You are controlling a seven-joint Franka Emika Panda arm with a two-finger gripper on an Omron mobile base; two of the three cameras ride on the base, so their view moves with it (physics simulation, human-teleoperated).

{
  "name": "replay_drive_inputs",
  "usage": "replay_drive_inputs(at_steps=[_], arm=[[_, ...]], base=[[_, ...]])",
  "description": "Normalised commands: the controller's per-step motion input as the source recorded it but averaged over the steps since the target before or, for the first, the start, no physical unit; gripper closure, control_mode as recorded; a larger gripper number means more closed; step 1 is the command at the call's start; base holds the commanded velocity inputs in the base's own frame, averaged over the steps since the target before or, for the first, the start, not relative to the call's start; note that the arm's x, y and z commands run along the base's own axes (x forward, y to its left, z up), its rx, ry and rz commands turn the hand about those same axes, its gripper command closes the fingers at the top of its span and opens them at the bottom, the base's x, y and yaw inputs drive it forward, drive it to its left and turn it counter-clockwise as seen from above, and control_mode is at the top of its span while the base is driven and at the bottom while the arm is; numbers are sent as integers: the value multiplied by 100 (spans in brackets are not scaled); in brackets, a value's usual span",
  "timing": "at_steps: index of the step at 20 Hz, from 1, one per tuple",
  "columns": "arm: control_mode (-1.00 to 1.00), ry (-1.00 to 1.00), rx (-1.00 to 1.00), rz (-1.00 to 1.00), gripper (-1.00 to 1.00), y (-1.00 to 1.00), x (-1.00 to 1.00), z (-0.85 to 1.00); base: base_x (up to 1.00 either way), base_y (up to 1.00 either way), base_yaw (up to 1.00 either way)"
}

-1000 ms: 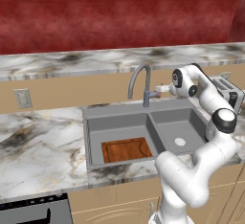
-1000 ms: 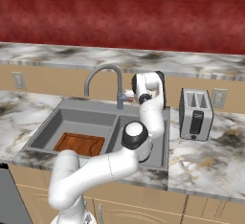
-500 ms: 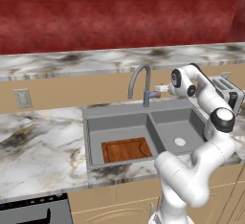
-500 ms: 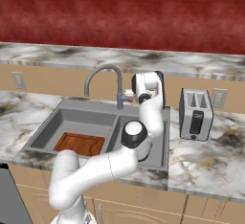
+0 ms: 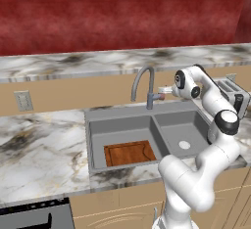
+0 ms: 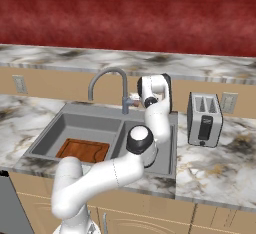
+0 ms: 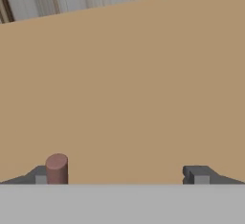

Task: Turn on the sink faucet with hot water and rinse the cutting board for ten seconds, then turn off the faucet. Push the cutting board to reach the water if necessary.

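Now the hand (image 5: 166, 90) sits spread beside the faucet's lever (image 7: 56, 168).

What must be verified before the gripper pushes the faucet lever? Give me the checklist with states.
1. Gripper open: ok, tips wide apart.
2. Lever tip by one fingertip: ok.
3. Gripper at the sink faucet handle: ok.
4. Water running: not ok, no stream.
5. Cutting board under spout: cannot tell; it lies at the front of the left basin of the sink.
6. Hot direction: cannot tell.
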Motion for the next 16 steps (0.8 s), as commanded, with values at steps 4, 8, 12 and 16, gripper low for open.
replay_drive_inputs(at_steps=[4,8,12,16], arm=[[-100,0,0,0,-100,-2,0,0],[-100,0,0,0,-100,-7,0,0],[-100,0,0,0,-100,-13,0,0],[-100,0,0,0,-100,-13,0,0]], base=[[0,0,0],[0,0,0],[0,0,0],[0,0,0]])
